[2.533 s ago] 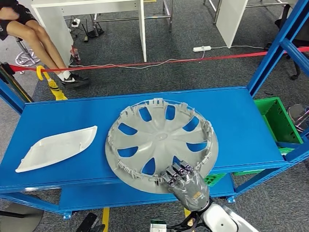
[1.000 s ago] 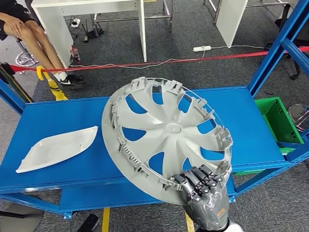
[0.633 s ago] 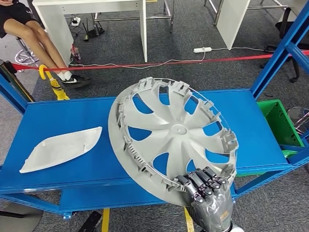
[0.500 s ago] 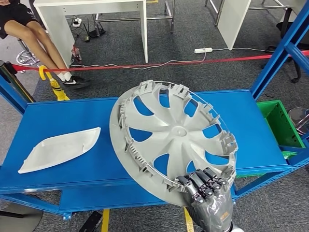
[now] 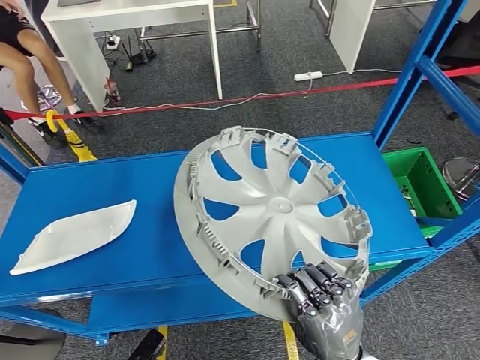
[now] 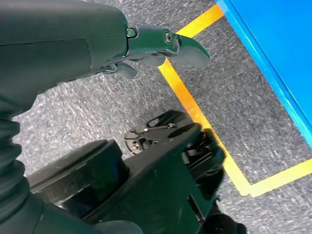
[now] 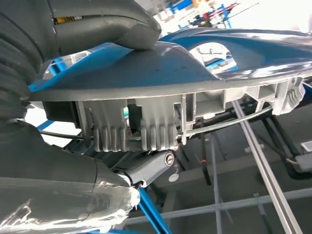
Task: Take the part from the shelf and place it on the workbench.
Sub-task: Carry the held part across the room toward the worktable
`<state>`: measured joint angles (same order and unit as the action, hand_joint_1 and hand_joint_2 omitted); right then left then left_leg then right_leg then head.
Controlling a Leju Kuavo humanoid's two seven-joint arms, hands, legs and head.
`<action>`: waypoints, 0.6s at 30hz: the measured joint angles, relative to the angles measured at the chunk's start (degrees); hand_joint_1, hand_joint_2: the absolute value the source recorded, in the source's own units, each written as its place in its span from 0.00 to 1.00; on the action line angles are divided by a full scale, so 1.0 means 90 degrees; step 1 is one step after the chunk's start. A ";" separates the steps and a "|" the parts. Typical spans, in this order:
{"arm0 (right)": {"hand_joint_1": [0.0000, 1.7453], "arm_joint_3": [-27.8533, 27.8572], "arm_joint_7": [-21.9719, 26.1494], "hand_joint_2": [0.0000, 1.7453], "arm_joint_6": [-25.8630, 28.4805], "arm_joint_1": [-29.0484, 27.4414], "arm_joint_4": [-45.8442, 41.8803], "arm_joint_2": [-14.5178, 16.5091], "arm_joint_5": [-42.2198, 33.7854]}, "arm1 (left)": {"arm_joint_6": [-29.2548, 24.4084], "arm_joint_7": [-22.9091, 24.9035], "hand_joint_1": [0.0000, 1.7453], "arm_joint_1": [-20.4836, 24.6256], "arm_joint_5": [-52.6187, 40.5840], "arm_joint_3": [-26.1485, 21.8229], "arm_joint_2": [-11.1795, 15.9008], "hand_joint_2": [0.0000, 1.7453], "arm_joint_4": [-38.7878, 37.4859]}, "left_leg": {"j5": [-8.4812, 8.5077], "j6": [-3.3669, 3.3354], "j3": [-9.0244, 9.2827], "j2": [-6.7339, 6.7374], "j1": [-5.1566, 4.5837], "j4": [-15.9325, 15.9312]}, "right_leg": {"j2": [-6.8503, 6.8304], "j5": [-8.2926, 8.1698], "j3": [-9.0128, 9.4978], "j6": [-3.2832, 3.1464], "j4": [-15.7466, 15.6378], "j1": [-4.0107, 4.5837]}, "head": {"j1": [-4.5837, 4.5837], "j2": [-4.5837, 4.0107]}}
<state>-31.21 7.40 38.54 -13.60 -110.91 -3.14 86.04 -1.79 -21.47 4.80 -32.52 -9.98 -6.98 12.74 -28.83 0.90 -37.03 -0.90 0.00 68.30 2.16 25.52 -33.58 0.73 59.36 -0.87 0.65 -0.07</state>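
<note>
A large grey hubcap (image 5: 271, 217) is tilted up over the blue shelf (image 5: 113, 202), inner side with clips facing me. My right hand (image 5: 325, 319) grips its near rim from below, fingers curled over the edge. Seen from the right wrist, the thumb (image 7: 110, 24) presses one face of the hubcap rim (image 7: 165, 68) and the fingers (image 7: 147, 168) the other. A white curved part (image 5: 70, 236) lies flat on the shelf's left end. My left hand (image 6: 158, 41) hangs low over the floor, holding nothing, fingers extended.
A green bin (image 5: 421, 180) sits right of the shelf beside a slanting blue upright (image 5: 413, 67). Red tape (image 5: 226, 99) runs behind the shelf. Beyond it stand a white table (image 5: 130, 15) and a seated person's legs (image 5: 34, 60). Yellow floor lines (image 6: 195, 107) border the shelf.
The hubcap lay flat on the shelf 2.5 s ago; my right hand has since lifted and tilted it up. In the last second it stays put while the camera shifts slightly.
</note>
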 joint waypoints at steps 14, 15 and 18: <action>1.00 -0.0389 -0.1053 1.00 0.0001 0.0051 -0.0144 -0.0512 0.0311 | 0.0000 0.0206 0.00 0.0035 -0.0333 0.0199 -0.0038 1.00 0.0000 | 0.0641 -0.0300 0.0242 0.0300 -0.0032 -0.1236 | -0.0199 0.0880 -0.0528 0.0333 0.1586 0.0025 | 0.0071 0.0000; 1.00 -0.0414 -0.1101 1.00 0.0001 0.0060 -0.0145 -0.0539 0.0317 | -0.0001 0.0222 0.00 0.0041 -0.0350 0.0209 -0.0039 1.00 0.0000 | 0.0678 -0.0291 0.0200 0.0354 -0.0039 -0.1234 | -0.0235 0.0704 -0.0267 0.0324 0.1252 0.0028 | 0.0071 0.0000; 1.00 -0.0472 -0.1198 1.00 0.0001 0.0104 -0.0161 -0.0599 0.0331 | -0.0012 0.0274 0.00 0.0060 -0.0379 0.0235 -0.0039 1.00 0.0001 | 0.0782 -0.0225 0.0137 0.0494 -0.0069 -0.1217 | -0.0553 0.0477 0.0526 0.0259 0.0041 0.0081 | 0.0068 0.0000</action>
<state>-35.46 -3.38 38.56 -12.67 -112.36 -8.52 89.02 -1.90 -19.01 5.34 -35.93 -7.87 -7.34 12.75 -21.79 -1.13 -35.80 3.55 -0.63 57.35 -2.81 29.81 -28.85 3.07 59.72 -0.14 1.26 -0.07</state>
